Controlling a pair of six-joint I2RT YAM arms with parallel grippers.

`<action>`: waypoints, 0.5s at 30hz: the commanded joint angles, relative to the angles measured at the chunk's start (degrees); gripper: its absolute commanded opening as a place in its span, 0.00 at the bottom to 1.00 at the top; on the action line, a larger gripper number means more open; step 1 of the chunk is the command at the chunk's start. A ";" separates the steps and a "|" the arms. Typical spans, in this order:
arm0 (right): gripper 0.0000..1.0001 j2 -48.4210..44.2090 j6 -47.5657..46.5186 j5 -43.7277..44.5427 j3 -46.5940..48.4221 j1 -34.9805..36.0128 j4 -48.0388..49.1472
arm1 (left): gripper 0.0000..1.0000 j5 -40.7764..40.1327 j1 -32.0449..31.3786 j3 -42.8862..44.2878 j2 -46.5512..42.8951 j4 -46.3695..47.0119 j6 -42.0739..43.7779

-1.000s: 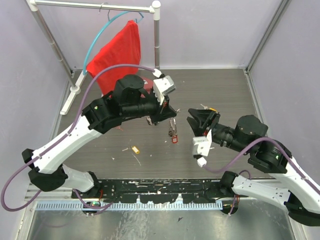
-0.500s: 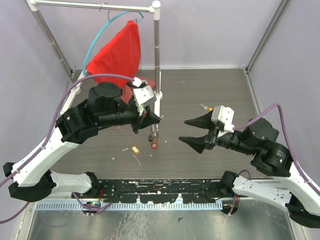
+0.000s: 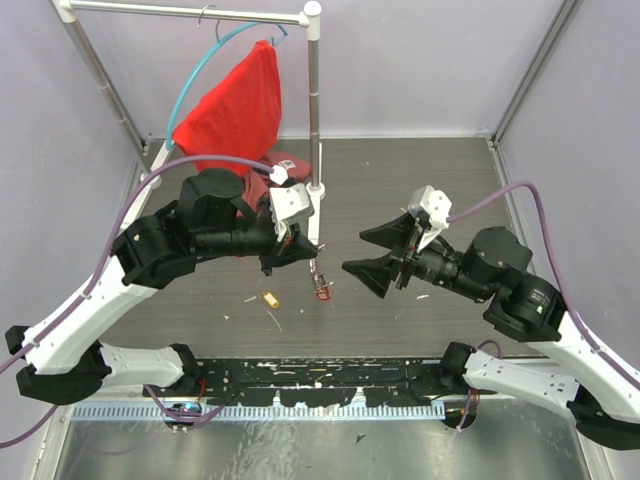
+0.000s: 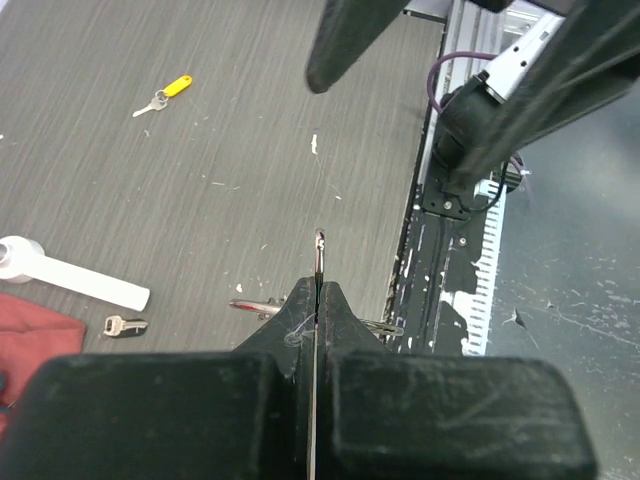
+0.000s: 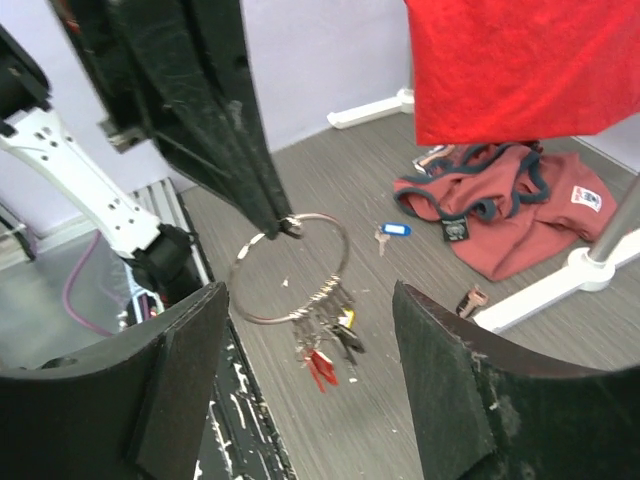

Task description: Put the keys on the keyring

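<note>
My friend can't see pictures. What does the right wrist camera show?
A keyring with keys dangling from it hangs pinched in the left jaws, between the open right jaws. Behind lie a blue key and a red cloth.

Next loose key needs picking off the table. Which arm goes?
Right, probably. The left gripper is shut on the keyring, holding it up. The right gripper is open and empty, so it is free to fetch the yellow-tagged key.
</note>
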 commanded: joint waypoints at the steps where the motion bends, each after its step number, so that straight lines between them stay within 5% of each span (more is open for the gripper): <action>1: 0.71 2.88 -3.93 1.44 3.08 -0.13 -1.04 | 0.00 3.18 -0.05 -0.22 -0.66 -0.41 0.99; 5: 0.66 6.42 -5.68 -11.66 4.74 -5.16 -0.17 | 0.00 3.27 -0.05 -0.19 -0.74 -0.75 1.25; 10: 0.65 7.18 -0.77 -38.90 3.48 -22.09 7.70 | 0.00 3.87 -0.11 0.27 -0.60 -1.54 1.69; 15: 0.63 7.71 -0.22 -47.73 2.71 -26.03 10.50 | 0.00 7.02 -0.13 1.04 -0.08 -1.42 1.95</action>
